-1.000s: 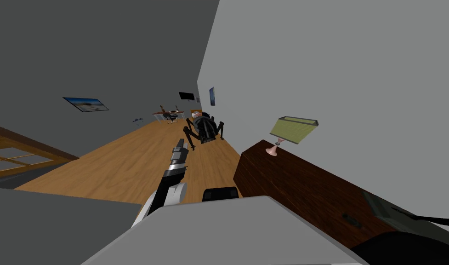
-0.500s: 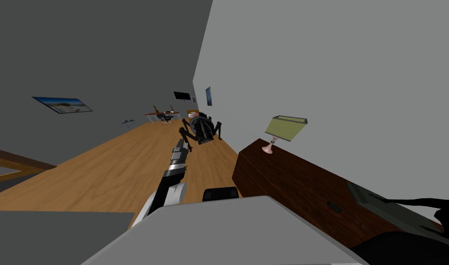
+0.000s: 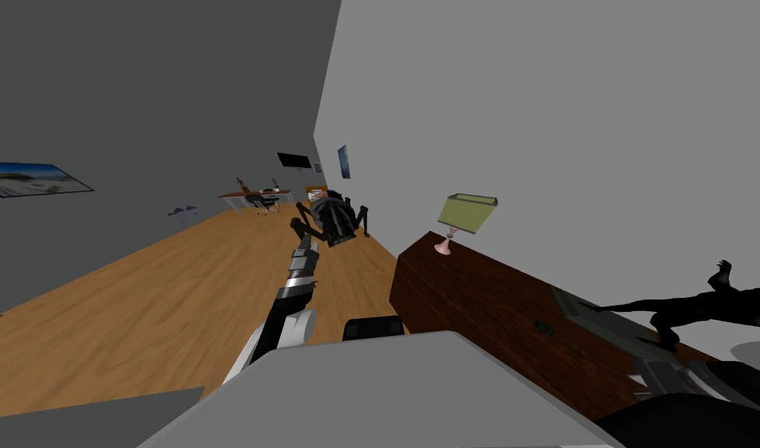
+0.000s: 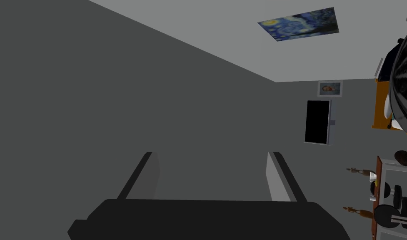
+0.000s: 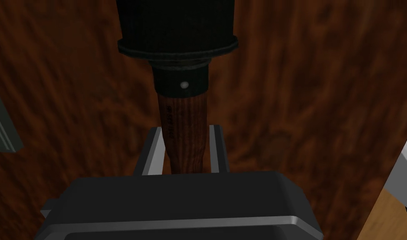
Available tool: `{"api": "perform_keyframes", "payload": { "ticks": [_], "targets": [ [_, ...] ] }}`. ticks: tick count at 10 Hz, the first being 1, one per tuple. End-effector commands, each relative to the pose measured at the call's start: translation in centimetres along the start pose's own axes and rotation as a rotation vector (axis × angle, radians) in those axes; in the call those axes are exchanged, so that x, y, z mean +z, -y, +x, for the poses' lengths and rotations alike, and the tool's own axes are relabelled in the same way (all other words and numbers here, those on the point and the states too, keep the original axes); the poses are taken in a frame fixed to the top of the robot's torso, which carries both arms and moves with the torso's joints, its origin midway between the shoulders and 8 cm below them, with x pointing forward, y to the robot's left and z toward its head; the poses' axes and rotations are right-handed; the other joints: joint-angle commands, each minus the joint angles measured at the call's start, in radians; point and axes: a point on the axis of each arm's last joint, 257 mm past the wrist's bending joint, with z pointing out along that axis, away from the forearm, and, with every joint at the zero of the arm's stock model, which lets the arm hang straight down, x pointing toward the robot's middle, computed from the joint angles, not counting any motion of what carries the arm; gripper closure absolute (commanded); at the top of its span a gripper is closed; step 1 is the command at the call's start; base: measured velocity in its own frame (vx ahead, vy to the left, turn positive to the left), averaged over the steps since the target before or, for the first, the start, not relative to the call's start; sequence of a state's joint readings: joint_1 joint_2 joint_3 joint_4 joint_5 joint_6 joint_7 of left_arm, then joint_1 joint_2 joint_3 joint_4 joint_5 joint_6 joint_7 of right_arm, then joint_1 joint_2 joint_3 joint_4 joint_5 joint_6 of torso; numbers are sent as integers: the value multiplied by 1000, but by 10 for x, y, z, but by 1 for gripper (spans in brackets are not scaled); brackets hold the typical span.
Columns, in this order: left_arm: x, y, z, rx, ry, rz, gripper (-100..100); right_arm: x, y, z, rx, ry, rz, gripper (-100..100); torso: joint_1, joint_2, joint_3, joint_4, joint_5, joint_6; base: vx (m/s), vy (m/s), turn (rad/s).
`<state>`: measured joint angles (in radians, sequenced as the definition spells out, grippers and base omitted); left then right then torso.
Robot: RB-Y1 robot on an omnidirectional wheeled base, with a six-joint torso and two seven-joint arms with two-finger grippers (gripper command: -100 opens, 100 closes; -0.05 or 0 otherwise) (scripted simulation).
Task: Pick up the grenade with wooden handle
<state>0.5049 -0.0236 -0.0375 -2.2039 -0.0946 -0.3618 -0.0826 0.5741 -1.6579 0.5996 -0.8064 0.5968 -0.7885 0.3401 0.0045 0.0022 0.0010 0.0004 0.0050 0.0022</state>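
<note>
With the wooden handle of the black-headed grenade (image 5: pixel 179 83) between its two open fingers, the right gripper (image 5: pixel 186 129) has yet to grip it on the dark wooden cabinet (image 5: pixel 302 104) top, while the left gripper (image 4: pixel 212 155) keeps its fingers parted.

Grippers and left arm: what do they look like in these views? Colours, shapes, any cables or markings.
Left gripper: dark, rounded box with two thin, light grey blade fingers, dark along their outer edges. Right gripper: same build, with a pale grey strip on the box. Left arm: white shell, then black, a silver band, grey segmented wrist. No cables or markings visible.
</note>
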Motion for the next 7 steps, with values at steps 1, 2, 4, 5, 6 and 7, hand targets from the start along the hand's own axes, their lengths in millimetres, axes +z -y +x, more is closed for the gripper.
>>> {"api": "perform_keyframes", "payload": {
  "ticks": [1, 2, 4, 5, 6, 7],
  "targets": [
    [0, 0, 0, 0, 0, 0, 0, 3, -5, -12, -14, 16, -12, 100, 0, 0, 0, 0, 0, 0, 4, -11, -13],
    [0, 0, 0, 0, 0, 0, 0, -7, 12, -22, -36, 0, 17, 100, 1, 0, 0, 0, 0, -1, 5, -12, -185],
    [0, 0, 0, 0, 0, 0, 0, 0, 1, -37, -53, 27, -12, 100, 1, 0, 0, 0, 1, 0, 5, -9, -71],
    [0, 0, 0, 0, 0, 0, 0, 0, 0, -37, -54, 28, -13, 100, 2, 0, 0, 0, 0, -1, -1, 0, 20],
    [0, 0, 0, 0, 0, 0, 0, -12, 19, -45, -73, 7, 22, 100, 2, 0, 0, 0, 1, -1, 8, -10, -248],
    [0, 0, 0, 0, 0, 0, 0, -8, 11, -54, -84, 24, 4, 100, 2, 0, 0, 0, 2, 1, 8, -13, -132]
  ]
}}
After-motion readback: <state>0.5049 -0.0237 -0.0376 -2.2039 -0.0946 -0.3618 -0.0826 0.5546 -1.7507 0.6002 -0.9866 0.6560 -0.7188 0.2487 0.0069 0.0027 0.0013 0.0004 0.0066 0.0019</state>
